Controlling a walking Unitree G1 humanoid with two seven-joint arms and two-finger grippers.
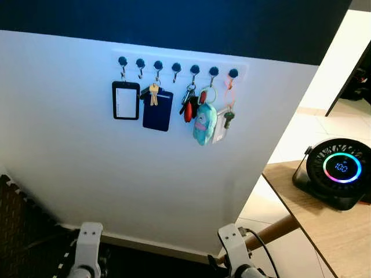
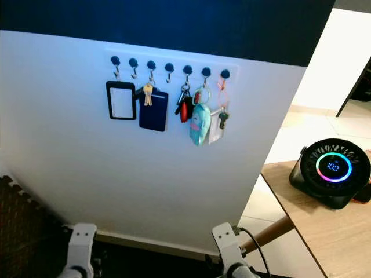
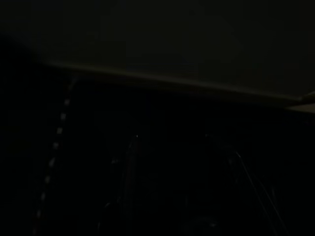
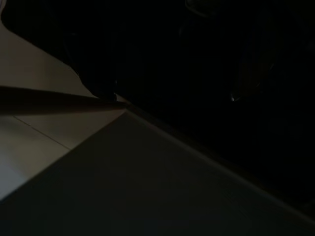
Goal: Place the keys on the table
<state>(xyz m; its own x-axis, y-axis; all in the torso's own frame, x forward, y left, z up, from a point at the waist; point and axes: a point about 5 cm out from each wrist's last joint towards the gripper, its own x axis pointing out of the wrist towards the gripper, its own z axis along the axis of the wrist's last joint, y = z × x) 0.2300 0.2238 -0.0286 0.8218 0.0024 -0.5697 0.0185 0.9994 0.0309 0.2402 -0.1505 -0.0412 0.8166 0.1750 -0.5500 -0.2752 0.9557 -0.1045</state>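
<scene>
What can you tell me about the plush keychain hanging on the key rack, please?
The plush keychain is a small, soft-looking turquoise figure with a pink patch around its middle. It dangles upright from a pale ring on the sixth hook of the white hook rail, against the white wall. A bunch of keys with a red fob hangs beside it on one side; a white tag and a dark key hang close on the other, the tag partly behind it.

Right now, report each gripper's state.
Left gripper: is low and moving, fingers too dark to tell.
Right gripper: is low and moving, cannot be told either.
</scene>
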